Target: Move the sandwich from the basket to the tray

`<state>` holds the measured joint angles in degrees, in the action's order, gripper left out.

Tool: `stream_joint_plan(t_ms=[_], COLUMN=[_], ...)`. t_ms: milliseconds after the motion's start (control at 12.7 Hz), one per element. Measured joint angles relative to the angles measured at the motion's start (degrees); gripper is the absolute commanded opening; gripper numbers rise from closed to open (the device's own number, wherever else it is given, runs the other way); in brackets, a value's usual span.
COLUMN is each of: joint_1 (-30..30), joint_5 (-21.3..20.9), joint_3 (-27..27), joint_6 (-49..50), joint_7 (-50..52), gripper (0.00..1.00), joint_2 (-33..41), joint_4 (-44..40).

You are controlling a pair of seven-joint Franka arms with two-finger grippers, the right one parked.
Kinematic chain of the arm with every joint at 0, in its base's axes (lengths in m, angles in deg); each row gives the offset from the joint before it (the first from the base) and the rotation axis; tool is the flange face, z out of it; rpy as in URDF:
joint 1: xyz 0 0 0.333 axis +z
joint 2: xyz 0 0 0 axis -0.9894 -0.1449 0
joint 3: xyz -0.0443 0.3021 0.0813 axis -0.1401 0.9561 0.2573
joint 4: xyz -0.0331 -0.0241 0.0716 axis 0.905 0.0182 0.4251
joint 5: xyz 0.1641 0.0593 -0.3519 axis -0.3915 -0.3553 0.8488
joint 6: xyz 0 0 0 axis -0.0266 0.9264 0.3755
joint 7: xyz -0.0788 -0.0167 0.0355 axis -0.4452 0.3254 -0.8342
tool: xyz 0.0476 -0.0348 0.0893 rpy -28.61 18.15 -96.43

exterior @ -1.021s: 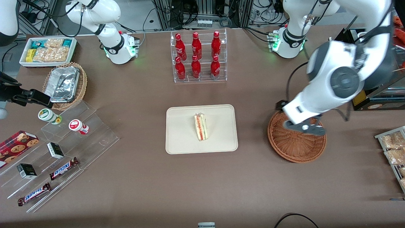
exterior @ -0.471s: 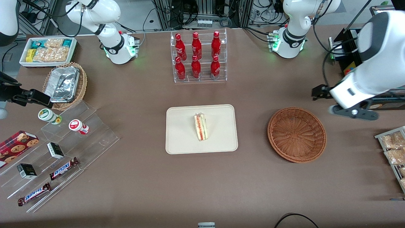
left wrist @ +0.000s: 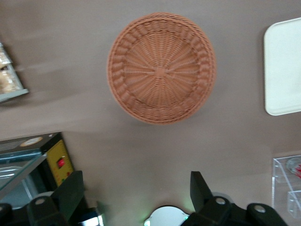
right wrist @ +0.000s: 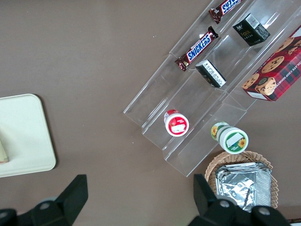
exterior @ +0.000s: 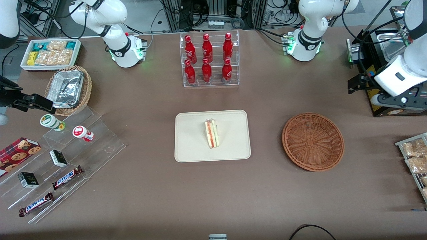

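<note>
The sandwich [exterior: 211, 134], a pale wedge with red and green filling at its edge, lies near the middle of the cream tray [exterior: 190, 146]. The reddish-brown wicker basket [exterior: 313, 141] stands beside the tray toward the working arm's end of the table, with nothing in it. My gripper [exterior: 405, 102] hangs high above the table edge at that end, farther from the front camera than the basket. In the left wrist view its dark fingers [left wrist: 71, 190] stand wide apart with table and the white base of another arm between them, and the basket [left wrist: 161, 68] and part of the tray show above.
A clear rack of red bottles [exterior: 209, 60] stands farther from the camera than the tray. A black machine [exterior: 383, 66] and a rack of snack bags [exterior: 413, 156] are near my gripper. Acrylic steps with snacks [exterior: 66, 150], a foil-tray basket [exterior: 68, 89] and a white bin [exterior: 50, 53] lie toward the parked arm's end.
My gripper has swung from above the basket out toward the working arm's end of the table and away from the front camera. The sandwich has stayed on the tray.
</note>
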<state>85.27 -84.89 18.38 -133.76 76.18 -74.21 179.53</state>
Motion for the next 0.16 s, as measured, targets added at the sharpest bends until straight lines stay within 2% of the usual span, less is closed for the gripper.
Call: stream_joint_plan(t_ms=[157], joint_1=[0.04], joint_5=[-0.69], joint_3=[0.00], joint_6=[-0.02], joint_7=[0.00], gripper=[1.00], joint_2=[0.22], joint_4=[0.02])
